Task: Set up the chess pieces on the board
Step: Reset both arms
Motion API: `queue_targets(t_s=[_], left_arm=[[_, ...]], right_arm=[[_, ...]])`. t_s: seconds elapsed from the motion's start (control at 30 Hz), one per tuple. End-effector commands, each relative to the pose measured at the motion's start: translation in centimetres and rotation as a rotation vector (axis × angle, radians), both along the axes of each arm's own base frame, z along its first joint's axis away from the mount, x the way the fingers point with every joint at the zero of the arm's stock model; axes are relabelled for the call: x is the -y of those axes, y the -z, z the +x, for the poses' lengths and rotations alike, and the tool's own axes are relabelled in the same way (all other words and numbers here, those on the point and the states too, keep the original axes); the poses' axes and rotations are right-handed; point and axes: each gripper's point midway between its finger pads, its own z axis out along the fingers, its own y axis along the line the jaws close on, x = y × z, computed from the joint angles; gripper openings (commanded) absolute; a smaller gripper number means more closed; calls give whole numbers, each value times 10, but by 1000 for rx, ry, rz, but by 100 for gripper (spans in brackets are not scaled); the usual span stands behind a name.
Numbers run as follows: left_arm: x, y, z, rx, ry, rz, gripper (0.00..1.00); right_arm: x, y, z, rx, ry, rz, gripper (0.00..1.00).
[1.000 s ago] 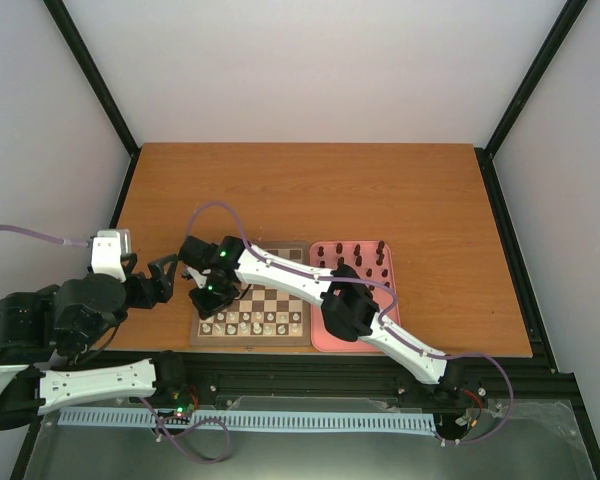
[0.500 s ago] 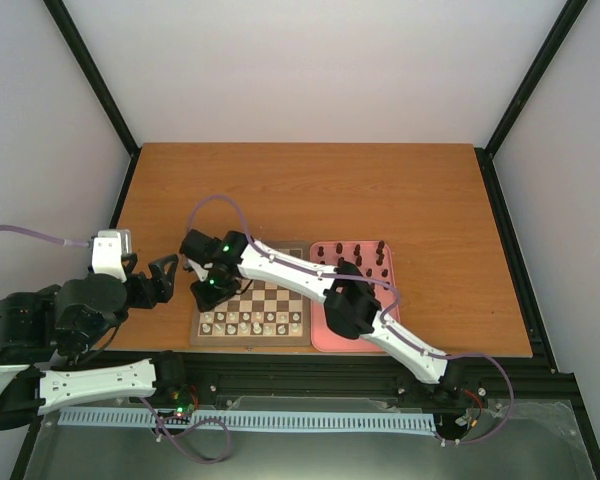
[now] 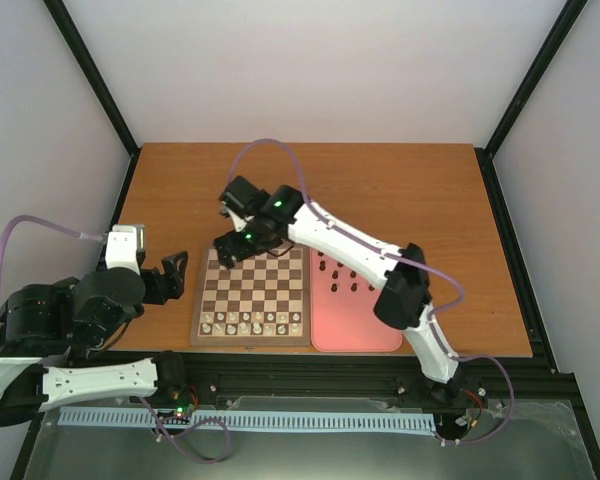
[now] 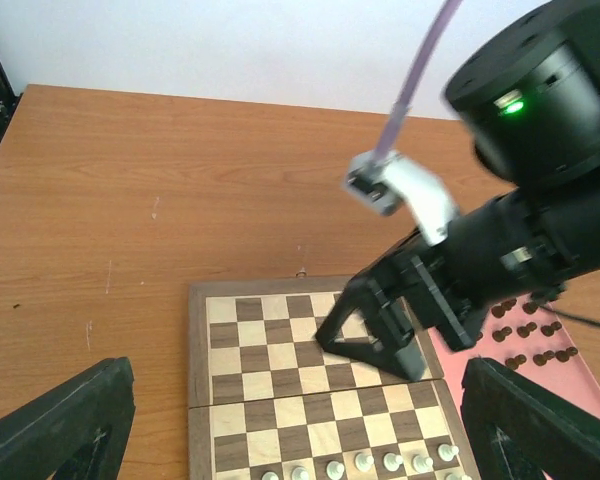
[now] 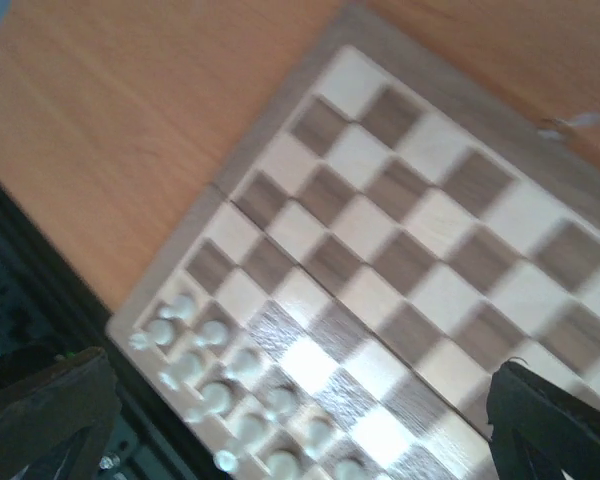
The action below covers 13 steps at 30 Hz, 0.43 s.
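The board (image 3: pixel 255 285), a square of matt light and dark wooden checks within a brown rim, is laid flat at lower centre of the top view, its edges square to the smooth orange-brown table (image 3: pixel 400 190). Along its lower edge the cream pieces (image 3: pixel 250 322) are lined up. The dark pieces (image 3: pixel 352 280) are stood on the pink tray (image 3: pixel 360 330) touching the board's right side. Over the board's upper left corner the right gripper (image 3: pixel 228 252) is seen with jaws spread and empty. The left gripper (image 3: pixel 178 277), left of the board, is likewise spread and empty.

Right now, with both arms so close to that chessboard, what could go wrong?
The right arm stretches over the dark pieces on the pink tray; swinging back low could topple them. The white pieces stand tightly packed along the board's near edge, so the wide-open right gripper might knock neighbours.
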Motion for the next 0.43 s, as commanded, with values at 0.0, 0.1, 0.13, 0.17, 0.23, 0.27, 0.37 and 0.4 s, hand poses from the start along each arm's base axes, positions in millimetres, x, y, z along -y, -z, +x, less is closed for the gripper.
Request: queue_targets(t_s=[0.0, 0.1, 0.13, 0.17, 0.23, 0.27, 0.37, 0.4], left_arm=[[5, -13, 4, 23, -8, -6, 100], [10, -13, 6, 20, -8, -5, 100], [12, -13, 6, 17, -8, 0, 100], [13, -13, 7, 14, -9, 5, 100], [18, -13, 9, 10, -13, 16, 100], [20, -12, 9, 7, -12, 17, 100], [28, -14, 12, 6, -11, 13, 100], [31, -14, 13, 5, -9, 13, 100]], right_arm=[[56, -9, 26, 94, 132, -91, 100], [88, -19, 39, 147, 208, -116, 100], [98, -20, 41, 155, 222, -130, 100], [107, -21, 42, 166, 234, -146, 100], [124, -24, 43, 191, 258, -178, 100], [131, -22, 42, 194, 265, -192, 100], [151, -15, 39, 189, 298, -216, 100], [156, -15, 39, 191, 307, -213, 100]])
